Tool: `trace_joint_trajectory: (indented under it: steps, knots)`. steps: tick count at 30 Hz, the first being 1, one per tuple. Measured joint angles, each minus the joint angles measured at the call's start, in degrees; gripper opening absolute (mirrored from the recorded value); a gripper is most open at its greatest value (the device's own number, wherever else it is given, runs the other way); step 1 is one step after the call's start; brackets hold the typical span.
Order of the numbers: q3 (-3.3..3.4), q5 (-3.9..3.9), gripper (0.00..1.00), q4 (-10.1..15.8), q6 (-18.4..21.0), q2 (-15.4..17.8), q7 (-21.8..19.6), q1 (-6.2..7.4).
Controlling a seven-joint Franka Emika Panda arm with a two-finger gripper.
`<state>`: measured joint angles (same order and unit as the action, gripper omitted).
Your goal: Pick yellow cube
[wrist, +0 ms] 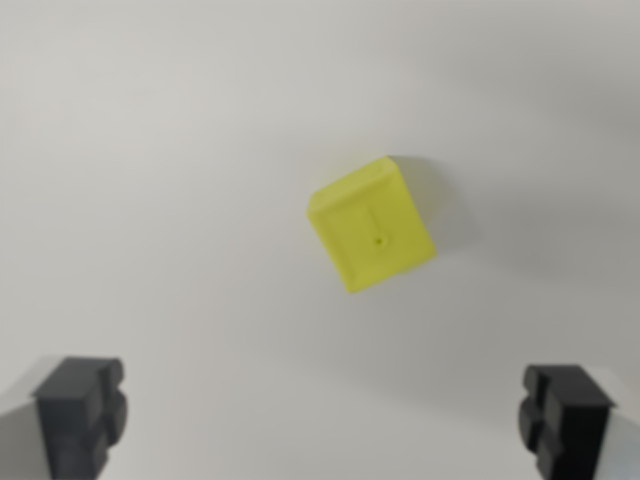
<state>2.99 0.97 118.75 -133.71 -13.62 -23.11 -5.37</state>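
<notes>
A yellow cube lies on a plain white surface, a little right of the wrist view's middle, turned at an angle to the frame. My gripper is open, and its two black fingertips show at the bottom corners, one at the wrist view's left and one at the right. The cube sits above and between them in the picture, apart from both fingers. Nothing is held.
The white surface fills the whole view around the cube. A soft shadow falls to the cube's right.
</notes>
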Motion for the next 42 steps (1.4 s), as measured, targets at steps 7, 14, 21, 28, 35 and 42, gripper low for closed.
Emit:
trace_joint_trajectory:
  steps: [7,14,21,28,35,42]
  knots:
    - [-0.01,0.21,1.0,0.42,-1.97,-1.73,3.81,-0.32]
    - [-0.01,0.43,1.0,0.69,-3.9,-3.55,7.63,-0.62]
    - [-0.02,0.65,1.0,0.82,-5.78,-5.45,11.43,-0.91]
    - [-0.03,0.87,1.0,0.83,-7.6,-7.46,15.23,-1.21]
    - [-0.04,1.09,1.0,0.7,-9.36,-9.53,19.0,-1.5]
    - [-0.05,1.32,1.0,0.42,-11.08,-11.68,22.76,-1.78]
